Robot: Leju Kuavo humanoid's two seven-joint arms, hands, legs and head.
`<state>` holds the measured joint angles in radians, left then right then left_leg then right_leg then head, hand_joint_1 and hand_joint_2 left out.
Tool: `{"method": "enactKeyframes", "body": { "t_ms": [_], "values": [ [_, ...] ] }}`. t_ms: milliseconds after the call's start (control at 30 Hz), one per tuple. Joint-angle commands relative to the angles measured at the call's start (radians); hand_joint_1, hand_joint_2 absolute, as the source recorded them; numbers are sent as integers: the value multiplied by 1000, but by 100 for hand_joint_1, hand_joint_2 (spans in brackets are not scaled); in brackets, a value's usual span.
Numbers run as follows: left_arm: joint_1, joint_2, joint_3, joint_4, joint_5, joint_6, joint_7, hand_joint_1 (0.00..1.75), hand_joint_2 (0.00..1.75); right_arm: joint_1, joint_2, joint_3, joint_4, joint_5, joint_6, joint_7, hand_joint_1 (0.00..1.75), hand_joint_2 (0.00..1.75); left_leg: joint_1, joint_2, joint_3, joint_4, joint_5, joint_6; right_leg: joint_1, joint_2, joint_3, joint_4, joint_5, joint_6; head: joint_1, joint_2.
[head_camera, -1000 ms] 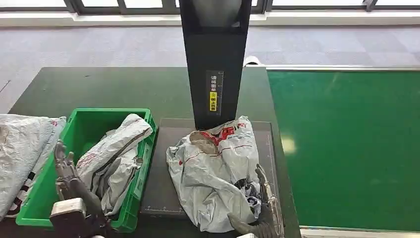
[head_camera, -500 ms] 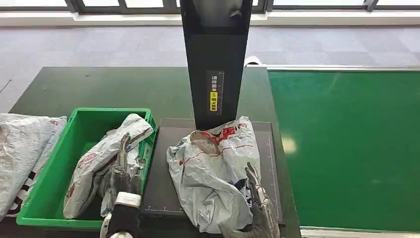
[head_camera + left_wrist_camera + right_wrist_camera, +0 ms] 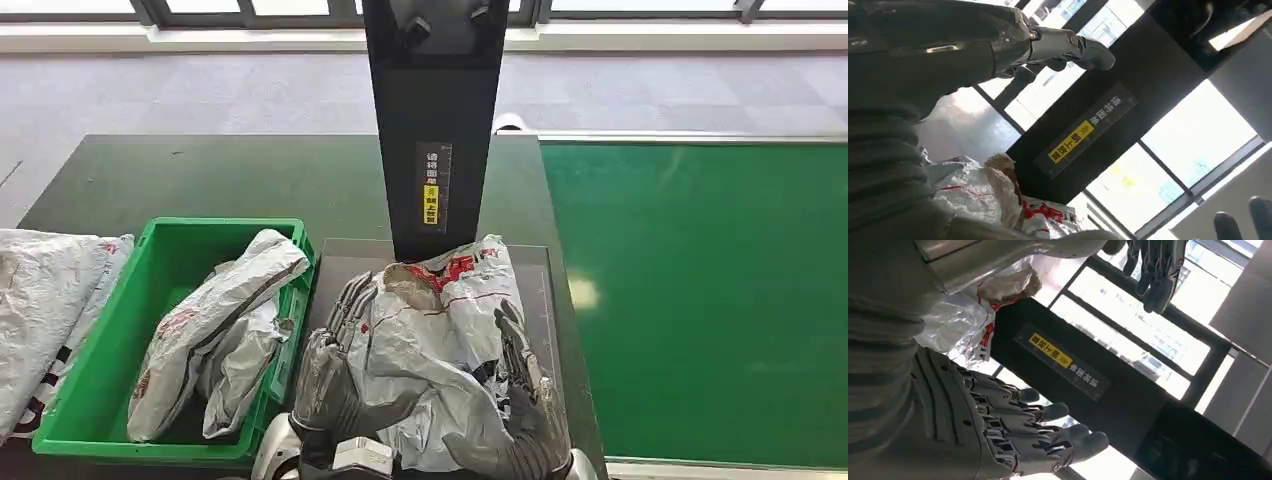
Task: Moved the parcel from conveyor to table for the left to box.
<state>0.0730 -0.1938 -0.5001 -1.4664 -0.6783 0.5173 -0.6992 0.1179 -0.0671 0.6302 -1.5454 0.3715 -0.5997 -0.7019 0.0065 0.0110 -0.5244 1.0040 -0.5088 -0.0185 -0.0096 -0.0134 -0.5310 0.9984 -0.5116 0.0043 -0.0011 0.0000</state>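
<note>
Between the spread, empty fingers of the left hand (image 3: 335,375) and right hand (image 3: 525,400), the parcel (image 3: 440,340) lies on the bench (image 3: 200,175), ready for the left hand to grasp and box it

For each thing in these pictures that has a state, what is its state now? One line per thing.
Parcel: lies crumpled on the dark pad, between both hands.
Left robot hand: open, fingers spread at the parcel's left side.
Right robot hand: open, fingers spread at the parcel's right side.
Green bin: holds grey parcels, not full.
Conveyor: bare green belt.
Black post: upright behind the parcel.
</note>
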Motion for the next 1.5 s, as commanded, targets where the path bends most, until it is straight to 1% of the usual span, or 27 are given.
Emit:
{"method": "enactKeyframes", "body": {
  "t_ms": [33, 67, 133, 167, 200, 267, 333, 400, 433, 533, 567, 600, 667, 800, 867, 900, 1067, 1167, 1200, 1233, 1267, 1333, 1433, 1500],
  "values": [
    [-74, -33, -69, 200, -137, 6, 87, 0, 175, -106, -7, 69, 12, -11, 54, 4, 0, 175, 0, 0, -1, -2, 3, 1, 0, 2, -1, -3, 4, 0, 0, 0],
    [-95, -41, -73, 246, -152, -15, 103, 0, 175, -112, -1, 66, 12, -11, 59, 4, 0, 175, 0, 0, -1, 0, 1, 1, 0, 1, -1, -1, 2, 0, 0, 0],
    [-162, -64, -103, 409, -245, -70, 170, 0, 175, -120, 6, 62, -1, -16, 65, 4, 0, 175, 0, -2, -2, -1, 3, 1, -1, 0, -1, -2, 3, 0, 0, 0],
    [-181, -82, -105, 468, -254, -63, 167, 0, 175, -118, 8, 60, -4, -12, 68, 4, 0, 175, 0, -2, -1, -1, 3, 1, 0, 0, -1, -2, 3, 0, 0, 0],
    [-213, -96, -121, 549, -264, -104, 166, 0, 175, -112, 14, 55, -11, -1, 65, 4, 0, 175, 0, -3, -1, -2, 4, 1, 0, -2, 0, -3, 4, 0, 0, 0],
    [-256, -122, -137, 667, -281, -111, 163, 0, 175, -106, 19, 52, -33, 6, 68, 4, 0, 175, 0, -4, 0, -1, 3, 2, -1, -3, 1, -2, 2, 1, 0, 0],
    [-256, -122, -137, 667, -281, -111, 163, 0, 175, -106, 19, 52, -33, 6, 68, 4, 0, 175, -1, -4, -1, -1, 4, 2, -1, -3, 1, -3, 3, 1, 0, 0],
    [-289, -143, -150, 755, -289, -125, 167, 0, 175, -105, 30, 44, -43, 16, 82, 4, 0, 175, 0, -1, 0, -1, 3, 2, 0, 1, 1, -2, 3, 1, 0, 0],
    [-311, -155, -158, 820, -289, -136, 163, 0, 175, -103, 41, 31, -50, 24, 104, 4, 0, 175, -1, -3, -1, 0, 3, 3, -2, -1, 0, -1, 2, 1, 0, 0],
    [-314, -155, -166, 839, -286, -128, 160, 0, 175, -104, 46, 23, -50, 27, 112, 4, 0, 175, -1, -4, -1, 0, 3, 3, -1, -3, 0, -1, 2, 1, 0, 0],
    [-318, -155, -173, 853, -282, -135, 161, 0, 175, -103, 49, 19, -52, 29, 119, 4, 0, 175, -1, -5, -2, 0, 4, 3, -1, -3, -1, -1, 3, 1, 0, 0],
    [-329, -155, -195, 873, -276, -161, 168, 0, 175, -103, 52, 13, -58, 30, 133, 4, 0, 175, -1, -2, -1, 1, 3, 2, -1, -1, -1, 0, 2, 1, 0, 0],
    [-333, -155, -215, 892, -272, -181, 173, 0, 175, -104, 57, 1, -62, 32, 144, 4, 0, 175, -1, -2, -1, 1, 3, 2, -1, -1, -1, 0, 2, 1, 0, 0],
    [-333, -155, -215, 892, -272, -181, 173, 0, 175, -104, 57, 1, -62, 32, 144, 4, 0, 175, -1, -4, -2, 1, 4, 3, -1, -2, 0, -1, 4, 2, 0, 0],
    [-333, -155, -215, 892, -272, -181, 173, 0, 175, -104, 57, 1, -62, 32, 144, 4, 0, 175, 0, -2, 2, 1, 3, 3, -1, -2, 3, -1, 3, 2, 0, 0],
    [-333, -155, -215, 892, -272, -181, 173, 0, 175, -104, 57, 1, -62, 32, 144, 4, 0, 175, -1, -3, 0, 0, 4, 3, -1, -2, 2, -2, 4, 2, 0, 0],
    [-333, -155, -215, 892, -272, -181, 173, 0, 175, -104, 57, 1, -62, 32, 144, 4, 0, 175, 0, -2, 6, 1, 3, 3, -2, -2, 8, -1, 3, 2, 0, 0],
    [-339, -155, -229, 895, -272, -170, 171, 0, 175, -98, 65, -15, -69, 40, 152, 4, 0, 175, 0, -3, 4, 0, 5, 3, -2, -2, 6, -3, 5, 3, 0, 0],
    [-341, -155, -224, 885, -224, -153, 150, 175, 175, -83, 78, -38, -85, 57, 168, 4, 0, 175, 0, -3, 6, 1, 4, 3, -2, -2, 8, -2, 4, 3, 0, 0],
    [-345, -155, -221, 878, -216, -133, 136, 175, 175, -75, 84, -50, -94, 65, 175, 4, 0, 175, 0, -3, 9, 1, 2, 3, -2, -2, 11, -1, 3, 3, 0, 0],
    [-344, -155, -204, 864, -200, -116, 125, 175, 175, -66, 92, -64, -103, 70, 182, 4, 0, 175, 0, -4, 6, 1, 4, 3, -1, -3, 9, -2, 4, 3, 0, 0],
    [-347, -146, -197, 839, -203, -117, 127, 175, 175, -57, 101, -89, -117, 70, 210, 4, 0, 175, 0, -3, 7, 2, 3, 3, -2, -2, 9, -1, 3, 3, 0, 0],
    [-336, -139, -188, 812, -220, -119, 149, 175, 175, -38, 128, -132, -142, 100, 243, 4, 0, 175, 0, -4, 3, 1, 5, 3, -1, -3, 6, -2, 5, 3, 0, 0],
    [-330, -136, -165, 811, -219, -116, 149, 175, 175, -21, 145, -163, -162, 124, 276, 4, 0, 175, 0, -2, 6, 2, 3, 3, -1, -2, 8, -1, 3, 3, 0, 0]
  ]
}}
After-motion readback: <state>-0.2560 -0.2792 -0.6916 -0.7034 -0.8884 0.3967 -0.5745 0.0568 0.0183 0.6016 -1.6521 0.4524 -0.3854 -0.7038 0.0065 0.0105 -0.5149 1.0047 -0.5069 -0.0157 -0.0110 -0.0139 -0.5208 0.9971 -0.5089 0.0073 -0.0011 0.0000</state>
